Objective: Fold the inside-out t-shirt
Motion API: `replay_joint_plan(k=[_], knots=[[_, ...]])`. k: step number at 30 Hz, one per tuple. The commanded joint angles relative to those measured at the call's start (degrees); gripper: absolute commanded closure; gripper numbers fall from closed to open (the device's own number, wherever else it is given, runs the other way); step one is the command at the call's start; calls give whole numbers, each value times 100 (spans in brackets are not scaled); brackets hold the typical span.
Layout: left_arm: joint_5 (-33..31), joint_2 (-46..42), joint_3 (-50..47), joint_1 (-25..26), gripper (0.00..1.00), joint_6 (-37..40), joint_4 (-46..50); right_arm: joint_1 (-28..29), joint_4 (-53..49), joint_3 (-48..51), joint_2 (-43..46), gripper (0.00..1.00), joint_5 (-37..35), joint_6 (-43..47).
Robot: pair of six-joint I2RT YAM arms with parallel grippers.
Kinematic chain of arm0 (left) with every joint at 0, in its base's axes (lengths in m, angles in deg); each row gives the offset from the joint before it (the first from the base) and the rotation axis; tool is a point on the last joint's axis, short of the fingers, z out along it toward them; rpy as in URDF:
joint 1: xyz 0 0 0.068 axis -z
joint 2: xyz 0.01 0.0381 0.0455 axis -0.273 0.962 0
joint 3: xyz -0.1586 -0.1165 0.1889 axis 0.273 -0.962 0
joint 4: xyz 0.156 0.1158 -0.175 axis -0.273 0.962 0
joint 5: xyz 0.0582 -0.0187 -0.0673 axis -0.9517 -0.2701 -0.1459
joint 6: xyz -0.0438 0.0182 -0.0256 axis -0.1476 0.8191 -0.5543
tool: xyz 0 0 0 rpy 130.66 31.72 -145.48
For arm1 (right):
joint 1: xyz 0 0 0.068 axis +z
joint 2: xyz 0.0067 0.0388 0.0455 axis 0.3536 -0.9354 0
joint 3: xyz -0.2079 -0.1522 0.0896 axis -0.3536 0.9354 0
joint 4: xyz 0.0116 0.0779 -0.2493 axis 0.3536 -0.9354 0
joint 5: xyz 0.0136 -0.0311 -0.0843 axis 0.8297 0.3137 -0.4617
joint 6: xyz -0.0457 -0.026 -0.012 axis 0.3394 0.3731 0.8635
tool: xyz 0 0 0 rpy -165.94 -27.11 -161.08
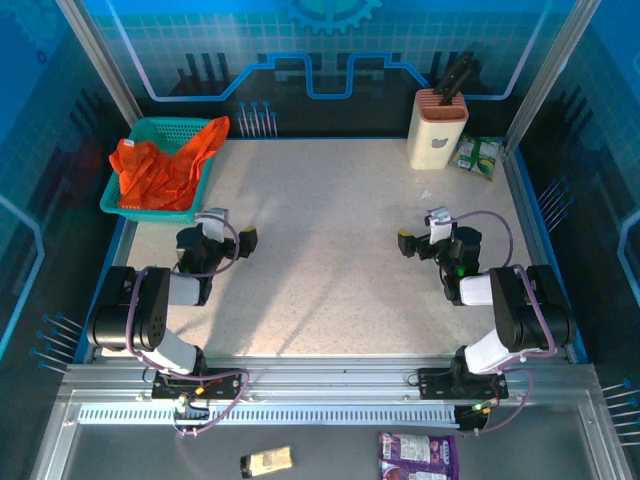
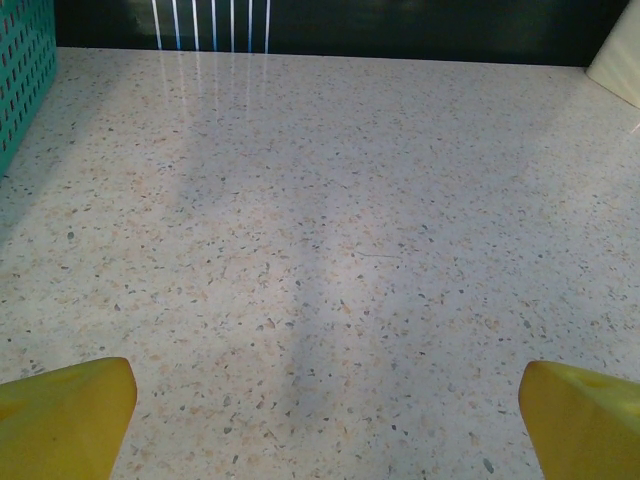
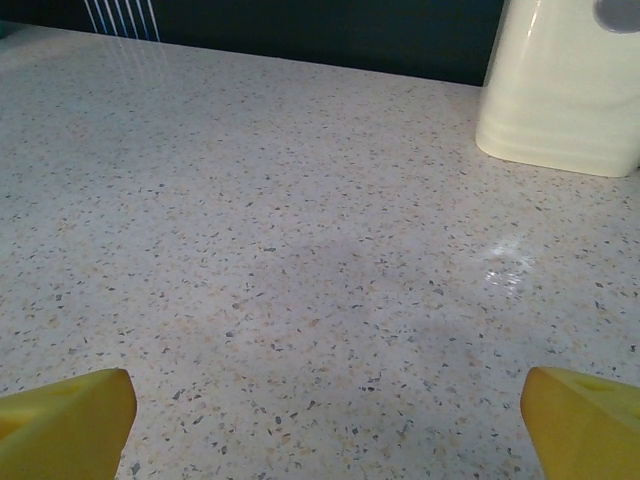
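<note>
Orange t-shirt (image 1: 165,168) bunched in teal basket (image 1: 148,212) at the far-left corner, one flap over the rim; left gripper (image 1: 232,228) and right gripper (image 1: 421,230) both gape empty above the table (image 1: 330,270); best for the left to pinch a high fold and lift clear before spreading.

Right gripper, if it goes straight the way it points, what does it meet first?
Likely nothing: the right gripper faces bare table up to the back wall. The knife block stands off to its right, probably clear of the line.
</note>
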Motion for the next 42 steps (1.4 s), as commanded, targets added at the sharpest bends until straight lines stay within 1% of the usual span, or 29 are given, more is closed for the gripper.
replay_joint_plan(k=[1, 4, 7, 11, 15, 18, 20, 23, 27, 34, 37, 39, 42], knots=[[-97, -108, 54, -49, 1, -18, -20, -19, 100, -45, 83, 0, -176, -40], [-225, -405, 40, -46, 1, -64, 212, 10, -103, -34, 349, 0, -260, -14], [-448, -752, 124, -22, 1, -129, 679, 29, -628, -152, 684, 0, -300, -21], [-922, -1107, 540, -13, 1, -305, 1738, 134, -1601, -519, 1091, 1, -438, 60], [-1521, -1313, 1216, -13, 1, -644, 2960, 239, -2423, -931, 1446, 0, -530, -82], [-2089, -1274, 1980, -37, 1, -1048, 4127, 297, -2883, -1228, 1588, 1, -536, -370], [-2161, -1134, 2537, -99, 1, -1171, 4766, 373, -3208, -1409, 1655, 2, -513, -474], [-2279, -831, 3332, -152, 2, -1224, 5467, 520, -3605, -1624, 1752, 4, -547, -506], [-2225, -221, 4447, -330, 5, -1239, 6344, 712, -4037, -1803, 1913, 5, -615, -513], [-1772, 1208, 6312, -840, 17, -1412, 7477, 984, -4381, -1849, 2351, 5, -679, -481], [-1346, 1849, 7093, -1057, 21, -1531, 7863, 1088, -4559, -1832, 2576, 5, -768, -434], [-928, 2178, 7447, -1156, 26, -1578, 7906, 1155, -4636, -1805, 2718, 5, -818, -424], [-557, 2583, 7875, -1217, 30, -1623, 7885, 1224, -4717, -1748, 2896, 5, -881, -459]])
